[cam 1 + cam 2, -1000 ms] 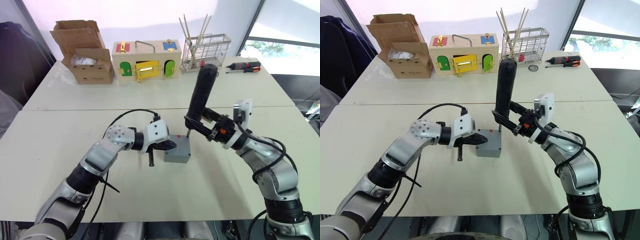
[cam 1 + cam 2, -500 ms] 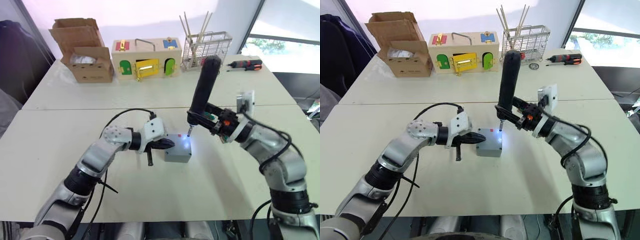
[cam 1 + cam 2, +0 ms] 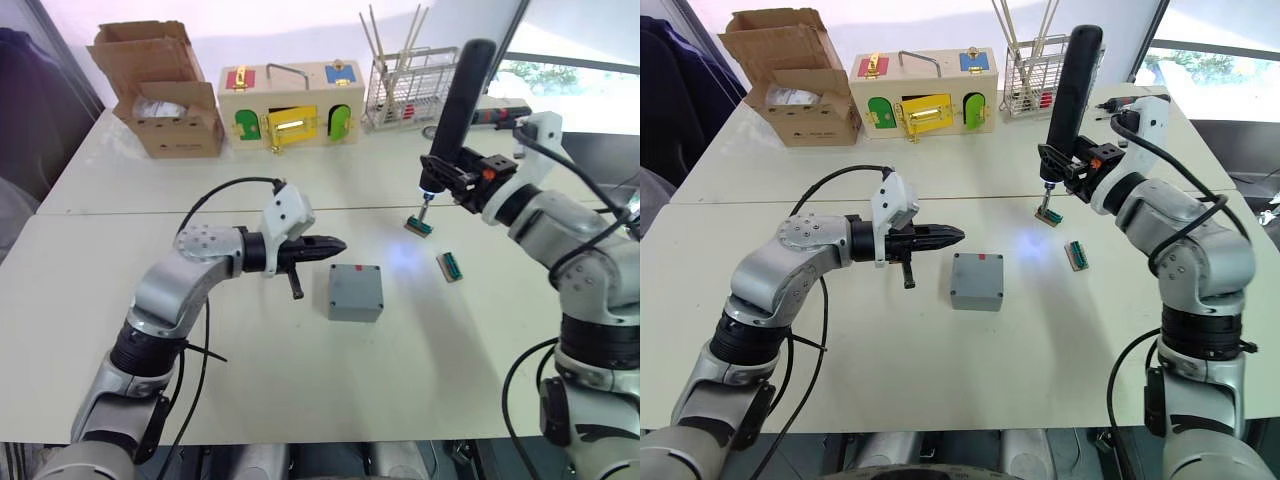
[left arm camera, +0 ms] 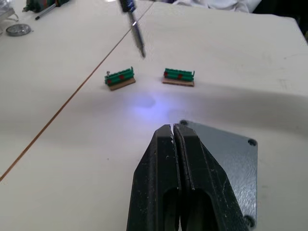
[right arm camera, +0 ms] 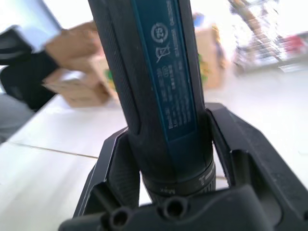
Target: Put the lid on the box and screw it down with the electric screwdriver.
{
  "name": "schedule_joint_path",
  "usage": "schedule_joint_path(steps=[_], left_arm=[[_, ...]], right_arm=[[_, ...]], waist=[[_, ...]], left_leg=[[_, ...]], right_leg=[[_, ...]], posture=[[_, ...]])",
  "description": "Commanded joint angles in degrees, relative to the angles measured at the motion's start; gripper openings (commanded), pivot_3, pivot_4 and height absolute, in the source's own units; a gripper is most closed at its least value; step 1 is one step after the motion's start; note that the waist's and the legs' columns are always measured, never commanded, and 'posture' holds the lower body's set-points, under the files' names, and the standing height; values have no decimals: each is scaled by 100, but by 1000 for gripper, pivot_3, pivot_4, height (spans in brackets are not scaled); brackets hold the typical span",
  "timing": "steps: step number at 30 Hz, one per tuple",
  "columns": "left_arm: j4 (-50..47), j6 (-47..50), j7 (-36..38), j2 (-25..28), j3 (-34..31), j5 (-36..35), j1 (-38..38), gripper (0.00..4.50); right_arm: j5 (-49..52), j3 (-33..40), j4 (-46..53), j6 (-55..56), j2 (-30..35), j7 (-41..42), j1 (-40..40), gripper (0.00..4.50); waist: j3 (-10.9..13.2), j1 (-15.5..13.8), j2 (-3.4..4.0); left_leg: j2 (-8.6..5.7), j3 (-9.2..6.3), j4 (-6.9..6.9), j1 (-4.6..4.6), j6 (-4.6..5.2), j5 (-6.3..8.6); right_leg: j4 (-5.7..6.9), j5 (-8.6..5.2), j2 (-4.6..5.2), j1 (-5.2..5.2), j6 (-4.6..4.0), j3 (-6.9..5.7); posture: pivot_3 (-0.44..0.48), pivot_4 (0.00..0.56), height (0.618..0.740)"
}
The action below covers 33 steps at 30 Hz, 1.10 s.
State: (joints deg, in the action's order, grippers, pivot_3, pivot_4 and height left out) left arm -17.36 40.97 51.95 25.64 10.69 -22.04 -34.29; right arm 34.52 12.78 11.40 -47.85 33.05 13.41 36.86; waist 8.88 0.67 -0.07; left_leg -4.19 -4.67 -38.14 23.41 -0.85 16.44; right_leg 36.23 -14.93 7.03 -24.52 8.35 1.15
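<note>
Left eye view: electric screwdriver [image 3: 455,110] nearly upright (slightly tilted), bit pointing down.

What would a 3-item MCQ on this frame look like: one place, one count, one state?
1. Where is the screwdriver bit?
A. on the box
B. over a green block
C. in the wire rack

2. How many small green blocks lie on the table?
A. one
B. two
C. four

3. The left gripper is:
A. shut, empty
B. open wide
C. shut on the lid

Key:
1 B, the bit points down at the green block nearer the rack, away from the box.
2 B, a second block lies nearby; the left wrist view shows the pair.
3 A, its fingers are pressed together with nothing between them, just short of the lid already on the box.
</note>
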Motion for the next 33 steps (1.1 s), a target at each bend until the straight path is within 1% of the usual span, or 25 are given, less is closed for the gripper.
schedule_joint_path(steps=[1,2,5,7,8,10,12,13,14,16,17,20,22,28,30,33], left_arm=[[-339,-60,24,-29,136,-109,-178,0],[-369,-84,43,-37,197,-101,-196,0],[-499,-141,166,-56,390,-145,-265,0],[-557,-207,217,-58,492,-132,-280,0],[-594,-237,241,-59,561,-116,-278,0],[-645,-251,230,-84,664,-93,-282,0],[-686,-358,276,-31,816,3,-257,0],[-721,-402,283,-37,921,47,-236,0],[-744,-453,311,-47,987,43,-169,0],[-806,-524,349,-57,1119,44,-45,0],[-840,-573,364,-22,1189,82,30,0],[-922,-597,300,4,1269,123,144,0],[-957,-573,238,-5,1264,116,192,0],[-1209,-345,-33,-31,1241,58,392,0],[-1254,-299,-92,-32,1241,44,421,0],[-1303,-241,-161,-30,1242,33,445,0]], right_arm=[[-312,572,118,540,338,-124,423,1873],[-393,587,118,611,506,23,382,1873],[-150,857,-8,-228,1180,257,408,1873],[-74,882,-59,-701,1594,399,395,1873],[-7,882,-69,-901,1862,614,338,1873],[71,917,-95,-1104,2163,910,259,1873],[145,872,-169,-1535,2546,1191,168,1873],[125,783,-255,-1675,2848,1451,25,1873],[44,482,-473,-1955,3300,1768,-193,1873],[-42,-46,-924,-2405,3952,2282,-480,1873],[129,-202,-1164,-2842,4056,2491,-447,1873],[473,-501,-1617,-3683,4092,2953,-233,1873],[500,-708,-1808,-3904,4092,3152,-162,1873],[335,-1050,-2488,-4014,3749,3269,-30,1873],[247,-1162,-2600,-3919,3690,3287,-11,1873],[116,-1338,-2691,-3776,3623,3356,-8,1873]], waist=[[8,-13,6],[10,-30,9],[11,-29,9],[12,-17,8],[12,-9,8],[15,14,16],[21,30,25],[21,24,26],[24,0,32],[25,-62,30],[25,-82,30],[27,-79,36],[34,-54,53],[32,-21,60],[32,-30,60],[32,-50,61]], left_leg=[[0,0,0,0,0,0],[0,-2,1,0,0,0],[-1,-2,1,2,1,0],[-1,-1,-3,2,2,0],[-1,0,-3,1,3,0],[1,2,-3,-1,4,1],[6,5,-1,-3,9,3],[6,5,1,-3,10,4],[7,5,1,-3,13,6],[5,4,-2,-2,30,15],[4,5,-10,0,34,18],[2,19,-21,-1,52,27],[4,26,-20,-7,57,30],[4,23,-11,-5,52,27],[4,24,-13,-5,31,15],[2,23,-16,-4,31,14]], right_leg=[[0,0,0,0,0,0],[0,0,0,0,0,-2],[-1,0,-1,0,0,-4],[-1,0,0,4,0,-3],[-1,0,-1,5,0,-3],[0,0,-1,6,0,-2],[0,0,-6,6,0,0],[0,0,-6,6,0,1],[0,0,-7,6,0,0],[-2,0,-5,9,0,-3],[-8,0,-4,14,0,-4],[-9,1,0,19,-1,11],[-2,1,0,16,-1,17],[-3,1,-1,10,-1,15],[-4,1,-1,10,0,15],[-1,1,-1,10,0,15]], posture=[[0,150,730],[0,150,730],[0,150,730],[0,150,730],[0,150,730],[0,150,730],[0,150,730],[0,150,730],[0,150,730],[0,150,730],[0,150,730],[0,150,730],[0,150,730],[0,150,730],[0,150,730],[0,150,730]])
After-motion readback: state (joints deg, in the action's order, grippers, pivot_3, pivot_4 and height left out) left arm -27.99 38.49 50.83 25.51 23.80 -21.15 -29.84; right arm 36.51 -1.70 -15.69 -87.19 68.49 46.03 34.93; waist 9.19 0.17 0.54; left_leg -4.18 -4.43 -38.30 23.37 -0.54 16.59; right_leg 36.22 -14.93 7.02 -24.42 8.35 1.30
